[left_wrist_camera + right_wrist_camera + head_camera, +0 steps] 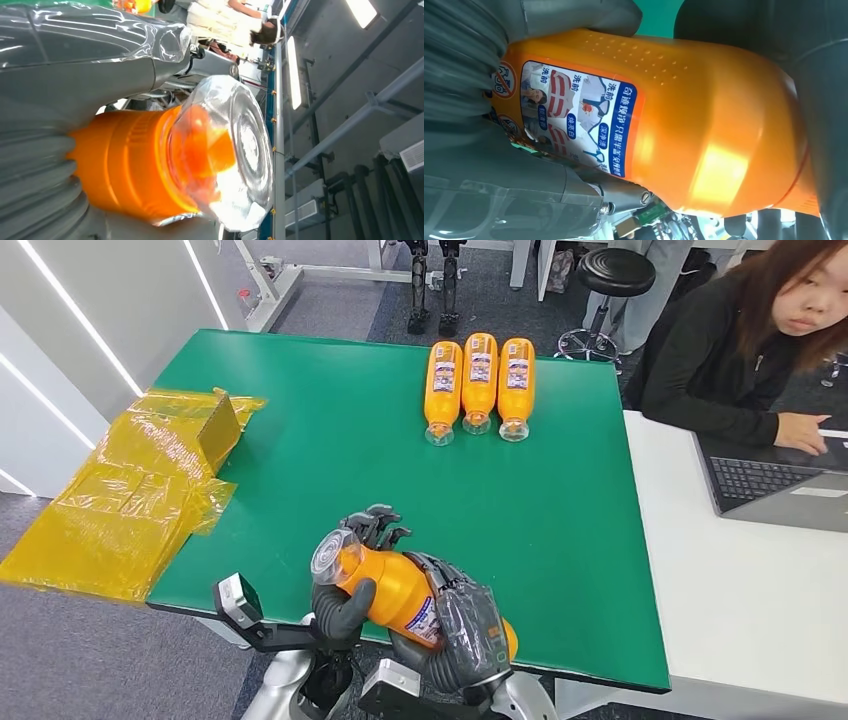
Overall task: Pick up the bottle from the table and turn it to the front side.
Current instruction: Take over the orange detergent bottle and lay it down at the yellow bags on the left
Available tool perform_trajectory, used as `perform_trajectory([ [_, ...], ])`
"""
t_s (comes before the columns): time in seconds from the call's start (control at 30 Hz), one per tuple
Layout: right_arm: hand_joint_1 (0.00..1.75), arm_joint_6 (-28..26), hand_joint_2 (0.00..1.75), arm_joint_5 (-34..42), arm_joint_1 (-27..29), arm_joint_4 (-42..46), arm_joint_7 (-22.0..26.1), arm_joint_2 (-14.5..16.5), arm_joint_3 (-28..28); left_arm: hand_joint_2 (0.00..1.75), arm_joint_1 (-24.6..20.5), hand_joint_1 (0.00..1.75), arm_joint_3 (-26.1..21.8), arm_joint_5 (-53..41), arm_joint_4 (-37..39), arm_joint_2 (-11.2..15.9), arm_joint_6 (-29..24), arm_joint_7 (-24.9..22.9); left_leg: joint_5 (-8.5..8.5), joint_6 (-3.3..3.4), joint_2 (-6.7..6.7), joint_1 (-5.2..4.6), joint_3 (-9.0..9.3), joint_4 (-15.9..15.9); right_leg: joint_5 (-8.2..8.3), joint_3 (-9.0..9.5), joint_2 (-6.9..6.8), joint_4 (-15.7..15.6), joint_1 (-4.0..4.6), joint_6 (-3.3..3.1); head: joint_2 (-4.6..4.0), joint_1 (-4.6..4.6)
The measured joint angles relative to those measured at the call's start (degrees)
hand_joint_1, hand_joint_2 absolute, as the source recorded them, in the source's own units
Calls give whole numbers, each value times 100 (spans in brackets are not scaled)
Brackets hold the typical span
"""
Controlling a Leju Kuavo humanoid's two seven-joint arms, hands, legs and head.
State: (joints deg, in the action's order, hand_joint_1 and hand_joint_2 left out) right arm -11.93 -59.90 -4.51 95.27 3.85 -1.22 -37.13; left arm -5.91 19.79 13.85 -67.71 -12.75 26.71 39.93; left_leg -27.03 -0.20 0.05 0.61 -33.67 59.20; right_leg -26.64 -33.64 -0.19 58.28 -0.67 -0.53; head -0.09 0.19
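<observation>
I had the orange bottle (395,592) lifted off the green table (560,510), held in my right hand near the table's front edge. My left hand (350,585) was at the neck end, fingers open beyond the far side and thumb under, just behind the clear cap (235,150). My right hand (465,625) closed round the fat lower body, with the base past my palm.

The bottle's long axis ran from my right hand up and across to my left, cap end pointing away from my right palm and tilted a little upward. Any turn to bring the front round would, I judged, be a roll about that axis, and only my right hand had closed on it.

In the right wrist view the printed label (574,117) faced my wrist: blue and white panels of Chinese text with small pictures of stained and clean clothes, including the characters 洗前; I could not read a brand name.

Well beyond my fingers, three more orange bottles (479,385) lay side by side, caps toward me, labels up.
</observation>
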Motion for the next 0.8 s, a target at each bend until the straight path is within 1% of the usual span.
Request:
perform_trajectory([
  [0.17,175,37,175,10,-10,37,23,21,19,175,30,175,38,-28,-130,22,-97,-10,0,0,0,0,0,0,0,0,0,0,0,0,0,0],
  [0.4,175,86,175,125,-74,-9,172,22,17,175,125,175,47,-80,-318,54,-253,-14,0,0,0,0,-1,0,0,1,0,0,0,0,0,0],
  [0.43,164,87,175,127,-79,-17,184,22,16,175,140,175,47,-86,-337,57,-269,-14,0,0,0,0,-1,0,0,1,0,0,0,0,0,0],
  [0.53,33,87,175,121,-86,-38,207,25,11,175,172,175,47,-102,-382,62,-297,-19,0,0,0,0,-1,0,0,1,0,0,0,0,0,1],
  [0.57,0,86,175,120,-89,-43,214,31,5,175,179,175,47,-105,-389,62,-309,-22,0,0,0,0,-1,0,0,0,0,0,0,0,0,0],
  [0.8,0,19,175,260,-119,-114,254,69,-20,175,184,175,45,-275,-398,77,-525,-24,0,0,0,0,-2,0,0,0,-1,0,0,0,0,0],
])
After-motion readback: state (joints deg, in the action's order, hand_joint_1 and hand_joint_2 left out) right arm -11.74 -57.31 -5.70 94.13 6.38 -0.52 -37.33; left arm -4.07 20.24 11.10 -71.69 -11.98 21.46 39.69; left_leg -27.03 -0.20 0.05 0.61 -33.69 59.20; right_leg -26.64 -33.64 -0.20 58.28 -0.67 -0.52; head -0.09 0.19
